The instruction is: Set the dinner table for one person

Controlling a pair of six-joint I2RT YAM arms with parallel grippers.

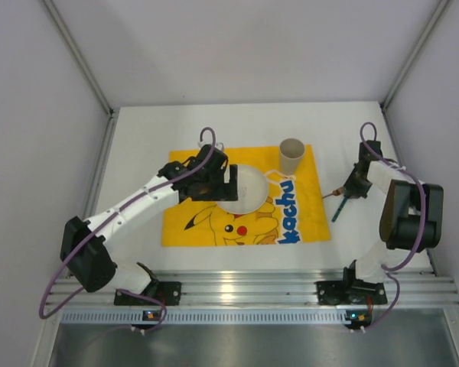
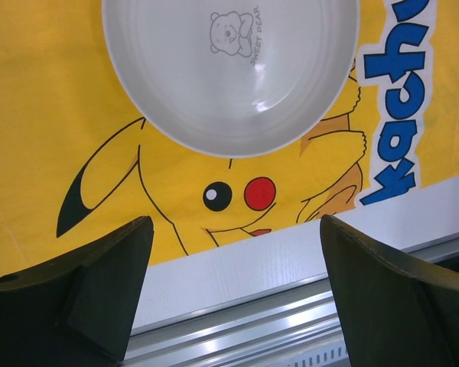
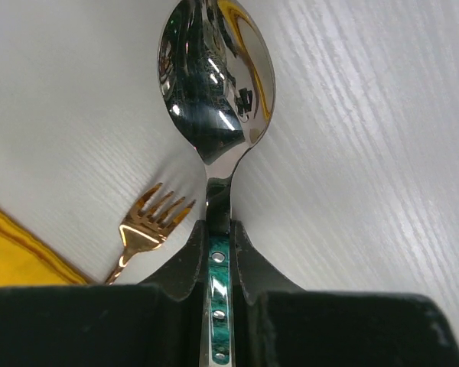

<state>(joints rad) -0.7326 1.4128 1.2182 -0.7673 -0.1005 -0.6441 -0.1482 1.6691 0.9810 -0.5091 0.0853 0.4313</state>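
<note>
- Two arms reach over the dinner table (image 1: 138, 153), whose white top lies beneath everything, wider left-to-right.
- Left gripper (image 2: 233, 225) spread wide, empty, near plate (image 2: 229, 69).
- Right gripper (image 3: 218, 229) pinches spoon (image 3: 216, 69) by its handle, bowl pointing away; fork (image 3: 149, 218) just beside.

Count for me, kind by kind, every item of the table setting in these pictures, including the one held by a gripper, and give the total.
yellow mat: 1
white plate: 1
beige cup: 1
spoon: 1
fork: 1
Total: 5
</note>
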